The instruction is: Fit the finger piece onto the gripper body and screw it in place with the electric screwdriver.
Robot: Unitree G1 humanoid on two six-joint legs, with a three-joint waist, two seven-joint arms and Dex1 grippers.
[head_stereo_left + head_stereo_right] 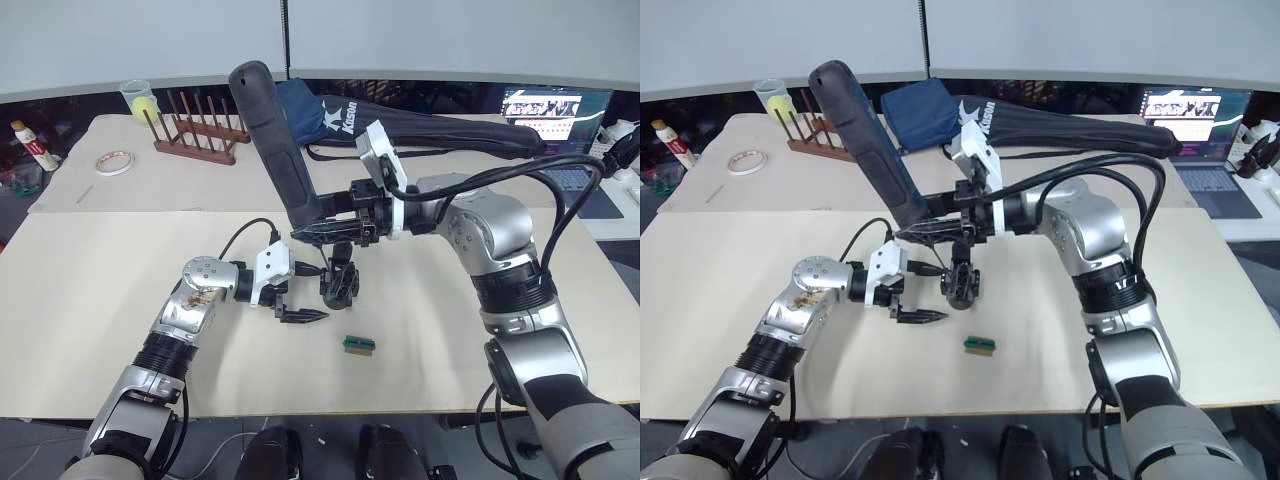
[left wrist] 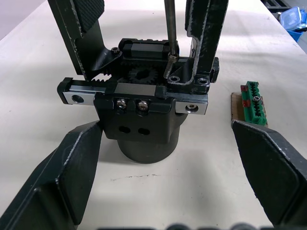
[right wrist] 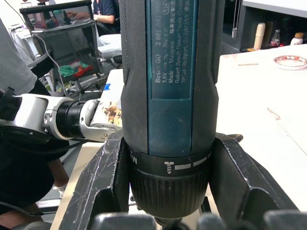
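At the upper left of the left eye view, a roll of white tape lies flat on the pale desk, and just right of it stands a wooden peg rack with dark upright dowels. Lower, left of centre, the left end effector rests low over the desk with its two black fingers spread apart, grasping nothing; the left wrist view shows those wedge-shaped fingers flanking the gripper body without touching it.

The gripper body stands upright near the middle of the desk, a chunky matte black block on a rounded base, with a toothed gear, metal rails and small bright screws on its face. The finger piece, of hard black plastic, stands on its top rail.

Above it the electric screwdriver, a thick, matte black cylinder, leans up toward the upper left; its thin metal bit reaches down to a screw on the gripper body, beside the finger piece. The right end effector is clenched around the screwdriver's collar.

Just in front of the gripper body, a small green ribbed block lies on the desk. Behind, toward the upper right, a long black fabric bag stretches across, and an open laptop sits at the far right.
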